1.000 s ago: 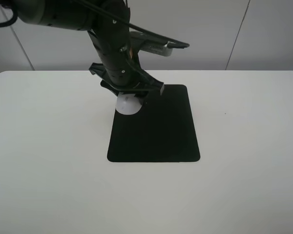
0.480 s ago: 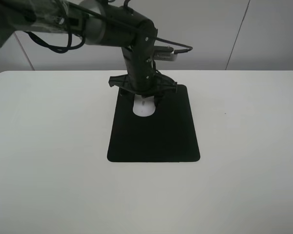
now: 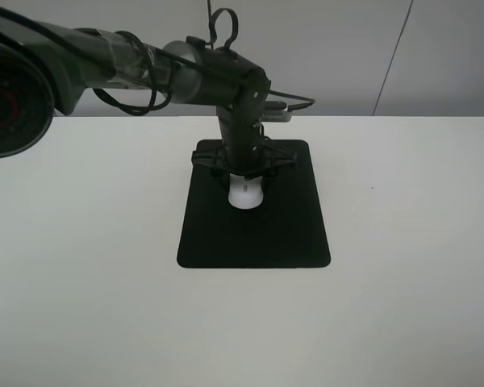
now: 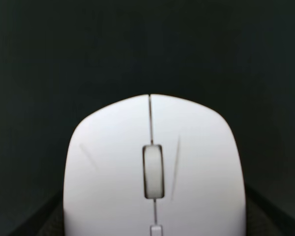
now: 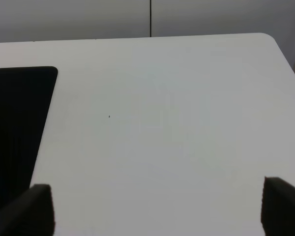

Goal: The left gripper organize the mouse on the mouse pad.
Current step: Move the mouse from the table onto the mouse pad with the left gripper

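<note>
The left end effector [image 3: 246,173] clasps the white mouse [image 3: 246,195] by its sides. The mouse sits on the black mouse pad [image 3: 258,234], near the pad's middle. The pad lies mid-worktop [image 3: 81,266]. The right end effector [image 5: 157,211] is spread wide, holding nothing.

The mouse [image 4: 108,167] looks like smooth white plastic with a soft satin sheen. There are a couple of faint scuff lines on the shell, and the grey scroll wheel [image 4: 153,171] is duller. The mouse pad [image 3: 258,234] is dead matt black, kinda cloth-like, with zero reflections. The table [image 3: 89,282] is a smooth white top, slightly matt. The left gripper [image 3: 244,171] is black with a mild gloss, and the silver-grey block [image 3: 278,114] on it reads as metal. The right gripper's fingers [image 5: 37,209] look matt black.
</note>
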### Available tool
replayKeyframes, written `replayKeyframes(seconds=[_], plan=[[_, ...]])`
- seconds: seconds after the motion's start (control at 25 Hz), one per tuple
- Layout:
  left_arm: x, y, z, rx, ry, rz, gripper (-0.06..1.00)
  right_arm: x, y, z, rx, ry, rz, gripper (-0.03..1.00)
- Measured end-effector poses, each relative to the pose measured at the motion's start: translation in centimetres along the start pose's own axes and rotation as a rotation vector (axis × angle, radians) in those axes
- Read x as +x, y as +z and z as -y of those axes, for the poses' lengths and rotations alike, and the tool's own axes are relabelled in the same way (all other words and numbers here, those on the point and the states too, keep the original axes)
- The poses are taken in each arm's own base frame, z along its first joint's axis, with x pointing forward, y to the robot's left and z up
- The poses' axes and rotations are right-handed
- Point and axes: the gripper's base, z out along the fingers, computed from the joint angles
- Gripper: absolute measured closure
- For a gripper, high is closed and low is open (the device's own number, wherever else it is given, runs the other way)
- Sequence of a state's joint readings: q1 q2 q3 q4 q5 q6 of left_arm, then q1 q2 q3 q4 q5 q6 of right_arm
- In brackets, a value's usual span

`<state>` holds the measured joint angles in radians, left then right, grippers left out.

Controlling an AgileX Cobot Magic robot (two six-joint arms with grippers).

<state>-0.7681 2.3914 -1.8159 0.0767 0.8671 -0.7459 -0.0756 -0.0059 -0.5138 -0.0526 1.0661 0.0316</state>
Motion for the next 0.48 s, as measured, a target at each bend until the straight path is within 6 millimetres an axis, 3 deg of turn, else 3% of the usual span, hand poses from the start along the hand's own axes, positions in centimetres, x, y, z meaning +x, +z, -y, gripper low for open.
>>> replayKeyframes(seconds=[0.48], plan=[[-0.12, 0.86, -0.18, -0.020, -0.009, 0.021, 0.32, 0.00, 0.00, 0.00, 0.000, 0.000, 0.000, 0.14]])
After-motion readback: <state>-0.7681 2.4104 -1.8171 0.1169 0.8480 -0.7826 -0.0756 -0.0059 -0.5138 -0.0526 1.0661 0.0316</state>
